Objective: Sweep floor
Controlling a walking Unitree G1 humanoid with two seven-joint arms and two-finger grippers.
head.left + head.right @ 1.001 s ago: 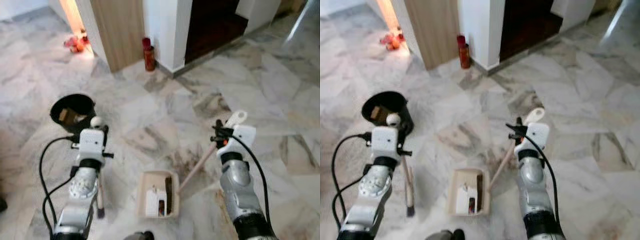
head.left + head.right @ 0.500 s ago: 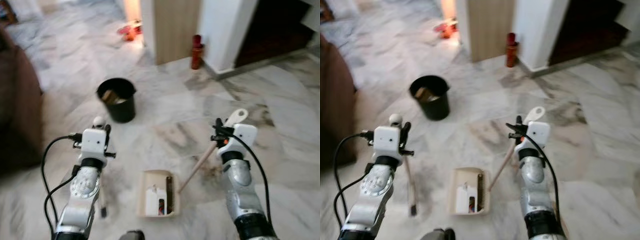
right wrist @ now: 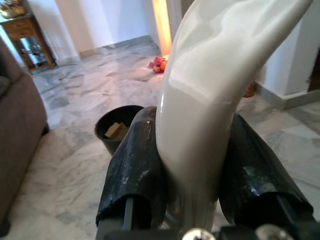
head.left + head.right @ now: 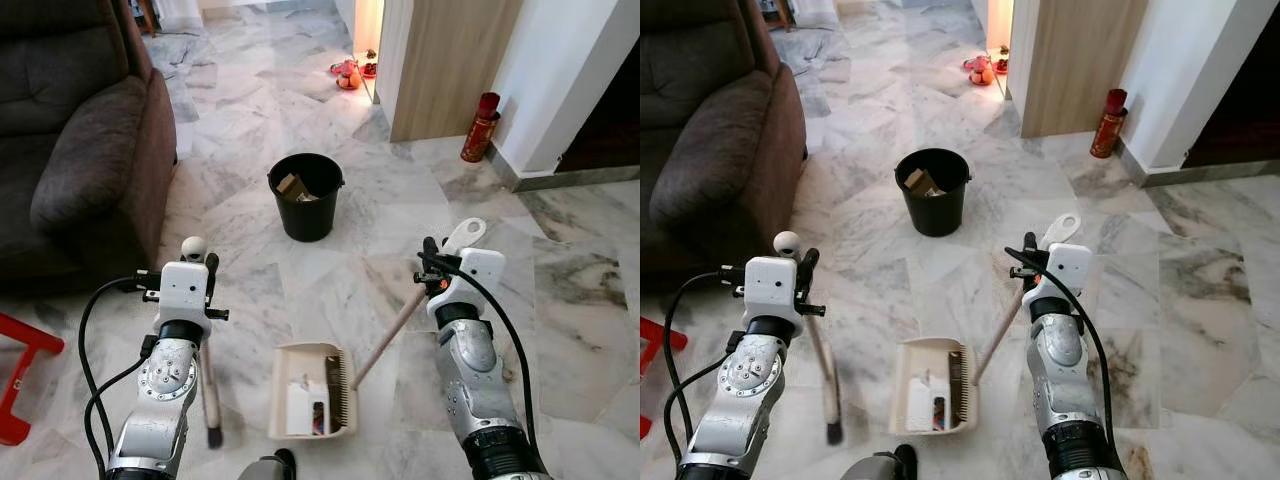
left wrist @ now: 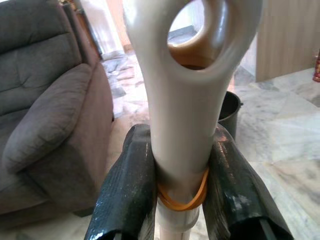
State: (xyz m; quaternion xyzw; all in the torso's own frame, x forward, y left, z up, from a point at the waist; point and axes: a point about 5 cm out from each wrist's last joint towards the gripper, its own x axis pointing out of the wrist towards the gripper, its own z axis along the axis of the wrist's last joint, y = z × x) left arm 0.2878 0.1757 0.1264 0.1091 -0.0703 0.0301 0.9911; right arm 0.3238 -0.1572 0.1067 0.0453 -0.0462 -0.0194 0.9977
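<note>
Standing on a marble floor [image 4: 330, 270], the robot carries a tool in each arm. The left gripper [image 5: 182, 185] has its two black fingers [image 5: 127, 192] pressed against the cream handle of a brush [image 4: 825, 375], just above an orange rubber band [image 5: 182, 200]; the shaft hangs down with its dark bristle end near the floor beside the left arm. The right gripper [image 3: 192, 165] clamps the pale handle of a dustpan [image 4: 310, 390], whose wooden shaft slopes down to the beige pan lying between the two arms. The pan holds a white item and some darker scraps, too small to identify with confidence. A black bucket [image 4: 305, 195] stands ahead of the robot, well apart from the pan, with brown pieces inside. A dark brown armchair [image 4: 70, 140] occupies the robot's left side, and a red object [image 4: 20, 375] shows at the left edge below it. A red cylinder [image 4: 478, 127] stands against the white wall next to a wood panel [image 4: 450, 60], and small red and orange items [image 4: 347, 73] lie in the lit doorway beyond.
</note>
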